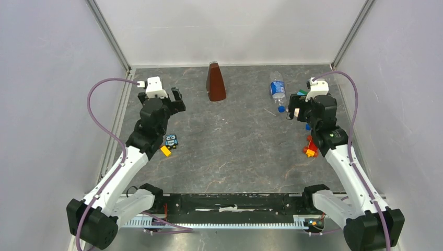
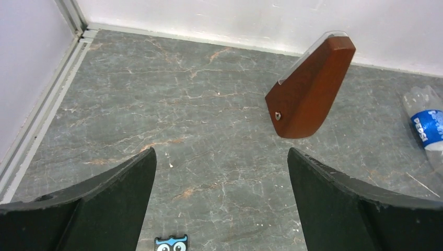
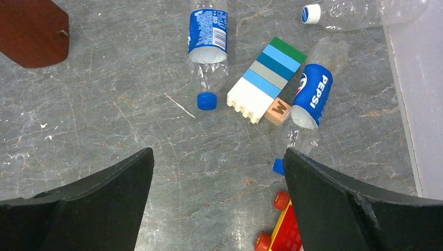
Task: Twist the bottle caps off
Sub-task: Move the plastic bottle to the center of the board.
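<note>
Three clear bottles lie on their sides at the far right of the table. In the right wrist view, one blue-labelled bottle [image 3: 208, 36] carries a blue cap [image 3: 207, 101]. A Pepsi-labelled bottle [image 3: 312, 94] has a blue cap [image 3: 278, 166], half hidden by my right finger. An unlabelled bottle [image 3: 360, 13] has a white cap [image 3: 311, 14]. My right gripper [image 3: 218, 151] hangs open above bare table, just short of the bottles, holding nothing. My left gripper [image 2: 220, 151] is open and empty at the far left [image 1: 175, 99]. One labelled bottle [image 2: 428, 125] shows at its view's right edge.
A brown pyramid-shaped object [image 1: 215, 82] stands at the back centre. A striped stack of blocks [image 3: 266, 78] and a wooden letter block [image 3: 278, 110] lie between the two labelled bottles. A red and yellow toy car [image 3: 284, 230] sits under my right finger. An owl tile [image 1: 171, 140] and a yellow block [image 1: 165, 151] lie near the left arm.
</note>
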`<control>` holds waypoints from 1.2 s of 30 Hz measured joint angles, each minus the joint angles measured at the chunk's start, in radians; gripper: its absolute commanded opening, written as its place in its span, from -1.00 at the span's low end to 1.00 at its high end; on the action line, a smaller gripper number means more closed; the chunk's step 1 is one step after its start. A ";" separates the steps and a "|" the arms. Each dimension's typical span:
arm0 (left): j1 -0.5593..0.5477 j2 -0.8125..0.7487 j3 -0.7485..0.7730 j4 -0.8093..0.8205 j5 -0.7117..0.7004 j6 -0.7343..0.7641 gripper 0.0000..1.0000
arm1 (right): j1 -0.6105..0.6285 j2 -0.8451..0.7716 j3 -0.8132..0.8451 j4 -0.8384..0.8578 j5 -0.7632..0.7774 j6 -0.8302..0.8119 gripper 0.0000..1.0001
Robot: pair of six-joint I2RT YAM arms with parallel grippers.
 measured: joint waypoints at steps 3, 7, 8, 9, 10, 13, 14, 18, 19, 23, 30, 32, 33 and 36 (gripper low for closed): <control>0.000 -0.003 -0.002 0.004 -0.034 -0.024 1.00 | 0.000 0.011 0.000 0.001 0.016 0.004 0.96; 0.001 -0.016 -0.001 -0.027 -0.033 -0.042 1.00 | 0.000 0.034 0.000 0.000 0.049 0.012 0.96; 0.001 -0.023 -0.001 -0.040 -0.017 -0.043 1.00 | 0.000 0.039 0.000 0.000 0.061 0.017 0.96; 0.001 -0.031 0.000 -0.055 -0.001 -0.048 1.00 | 0.000 0.044 0.000 0.000 0.073 0.022 0.96; 0.001 -0.039 0.000 -0.068 0.016 -0.050 1.00 | 0.000 0.051 0.000 -0.001 0.090 0.027 0.96; 0.001 -0.080 -0.003 -0.115 0.063 -0.087 1.00 | 0.000 0.078 0.012 -0.014 0.138 0.038 0.96; 0.001 -0.102 -0.011 -0.120 0.070 -0.102 1.00 | 0.000 0.094 0.021 -0.018 0.151 0.041 0.96; 0.001 -0.209 -0.075 -0.119 0.113 -0.136 1.00 | -0.001 0.164 0.050 -0.018 0.156 0.042 0.91; 0.001 -0.220 -0.082 -0.119 0.122 -0.139 1.00 | -0.001 0.183 0.056 -0.017 0.149 0.042 0.89; 0.001 -0.217 -0.083 -0.129 0.191 -0.157 1.00 | -0.002 0.327 0.123 -0.008 0.087 0.042 0.84; 0.001 -0.219 -0.086 -0.149 0.221 -0.168 1.00 | -0.018 0.564 0.271 0.032 0.023 0.051 0.79; 0.001 -0.232 -0.092 -0.157 0.227 -0.170 1.00 | -0.023 0.624 0.311 0.040 0.007 0.053 0.68; 0.001 -0.238 -0.097 -0.159 0.234 -0.172 1.00 | -0.026 0.654 0.331 0.043 -0.002 0.053 0.68; 0.001 -0.254 -0.105 -0.169 0.254 -0.174 1.00 | -0.029 0.751 0.404 0.044 -0.019 0.057 0.69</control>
